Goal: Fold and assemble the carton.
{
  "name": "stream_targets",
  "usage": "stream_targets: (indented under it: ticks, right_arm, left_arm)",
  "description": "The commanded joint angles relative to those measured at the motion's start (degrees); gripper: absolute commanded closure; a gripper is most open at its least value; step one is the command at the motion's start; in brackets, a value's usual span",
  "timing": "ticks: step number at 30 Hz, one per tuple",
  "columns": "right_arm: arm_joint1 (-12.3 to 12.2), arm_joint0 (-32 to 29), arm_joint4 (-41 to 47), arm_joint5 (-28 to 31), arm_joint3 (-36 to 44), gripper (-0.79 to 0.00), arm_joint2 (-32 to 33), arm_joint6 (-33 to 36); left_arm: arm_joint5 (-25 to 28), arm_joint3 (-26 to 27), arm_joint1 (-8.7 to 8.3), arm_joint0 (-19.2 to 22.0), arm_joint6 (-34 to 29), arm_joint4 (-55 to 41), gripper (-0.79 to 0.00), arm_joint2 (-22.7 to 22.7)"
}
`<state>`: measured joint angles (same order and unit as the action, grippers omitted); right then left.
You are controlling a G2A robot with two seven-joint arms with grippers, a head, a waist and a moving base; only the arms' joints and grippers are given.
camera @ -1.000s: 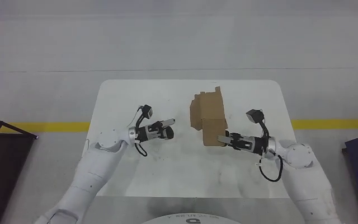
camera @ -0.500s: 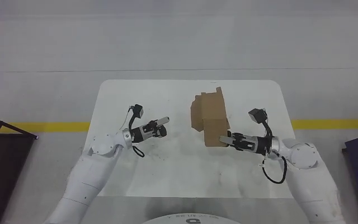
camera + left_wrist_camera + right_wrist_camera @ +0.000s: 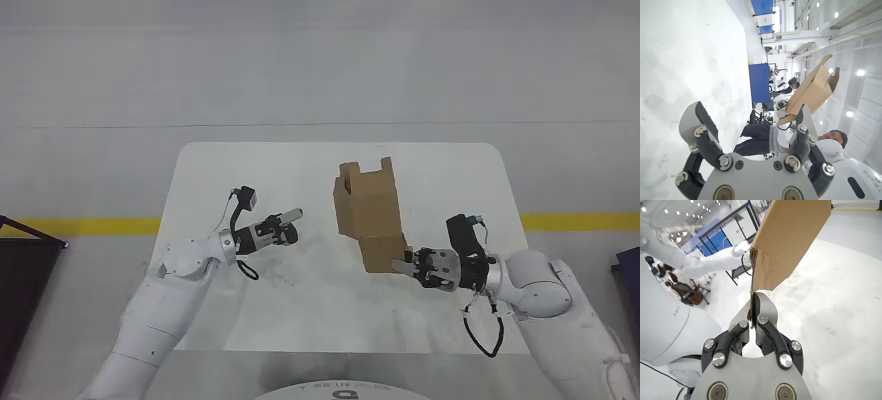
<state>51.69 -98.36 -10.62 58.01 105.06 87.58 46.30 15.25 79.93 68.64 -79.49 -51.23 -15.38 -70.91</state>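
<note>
The left gripper (image 3: 296, 217) sits over the left half of the white tabletop (image 3: 250, 300), roughly midway between the near and far edges, and points toward the centre. In the left wrist view its two fingers are spread wide with nothing between them (image 3: 751, 108), and the ribbed pad of one finger (image 3: 706, 119) is bare.

To the right of centre is the brown cardboard carton (image 3: 370, 210), partly folded, with loose flaps sticking up at the end nearer the far edge of the tabletop. It tilts, and in the left wrist view (image 3: 810, 94) it appears held up off the surface.

Further right, toward the near right corner, the right gripper (image 3: 405, 263) holds the carton by its nearest flap. The right wrist view shows both fingers pressed together on the thin edge of the cardboard (image 3: 754, 298), with the carton's broad panel (image 3: 789, 237) rising away above them.

A yellow line (image 3: 90, 226) runs across the floor on either side of the table.
</note>
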Motion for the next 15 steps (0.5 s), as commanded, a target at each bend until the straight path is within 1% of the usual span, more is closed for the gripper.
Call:
stream_targets:
  ticks: [1,5,7,15]
  right_arm:
    - [-0.6,-0.4,-1.0,0.0,1.0,0.000,0.4,0.0]
    - [-1.9,-0.8,-5.0,0.0,1.9,0.000,1.3,-0.3]
    - [-2.3,-1.2,-6.1,0.0,0.9,0.000,1.6,-2.4]
    - [-2.3,-1.2,-6.1,0.0,0.9,0.000,1.6,-2.4]
  left_arm:
    - [0.0,0.0,0.00,0.0,0.0,0.0,-0.785,0.0]
    - [-0.2,1.0,-0.10,-0.8,2.1,0.5,-0.785,-0.2]
    - [-0.4,1.3,-0.25,-1.2,2.7,0.9,-0.785,-0.6]
    - [-0.1,2.8,-1.13,-3.8,5.5,2.9,-0.785,-3.8]
